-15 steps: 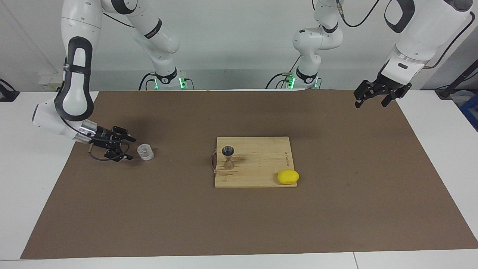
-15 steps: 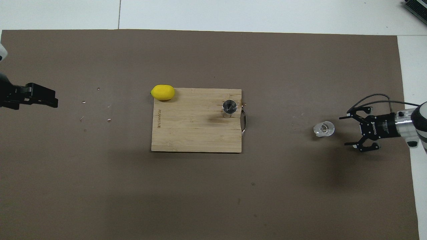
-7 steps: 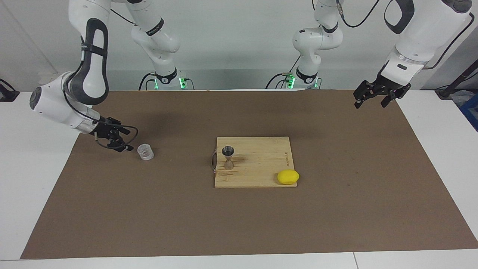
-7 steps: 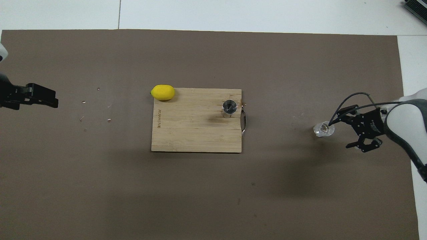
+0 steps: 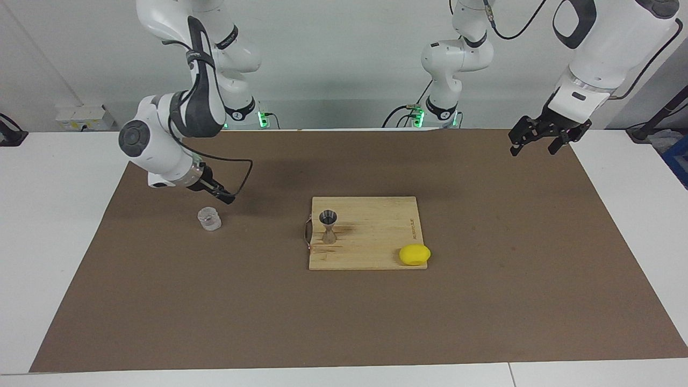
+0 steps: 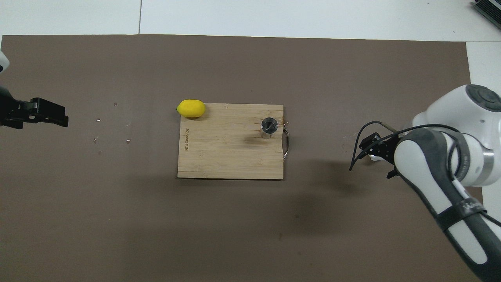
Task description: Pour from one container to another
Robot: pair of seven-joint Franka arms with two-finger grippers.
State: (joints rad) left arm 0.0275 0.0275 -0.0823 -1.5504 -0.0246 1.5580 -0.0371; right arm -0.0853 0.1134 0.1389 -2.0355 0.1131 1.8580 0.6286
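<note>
The clear squat cup (image 5: 209,219) stands upright on the brown mat toward the right arm's end. My right gripper (image 5: 219,193) hangs open just above it, apart from it and empty. In the overhead view the right gripper (image 6: 375,154) and wrist cover most of the cup. The steel jigger (image 5: 328,226) stands upright on the wooden cutting board (image 5: 376,215) near its handle, and also shows in the overhead view (image 6: 269,127). My left gripper (image 5: 539,141) waits open and empty, raised over the mat's corner at the left arm's end, and also shows in the overhead view (image 6: 43,113).
A yellow lemon (image 5: 414,255) lies at the board's corner farthest from the robots, toward the left arm's end. The board's metal handle (image 5: 307,236) faces the cup. Small specks (image 6: 113,135) lie on the mat (image 6: 235,219).
The right arm has swung up and inward. Its gripper rose from table level beside the cup to just above it. The cup, jigger and left arm have not moved.
</note>
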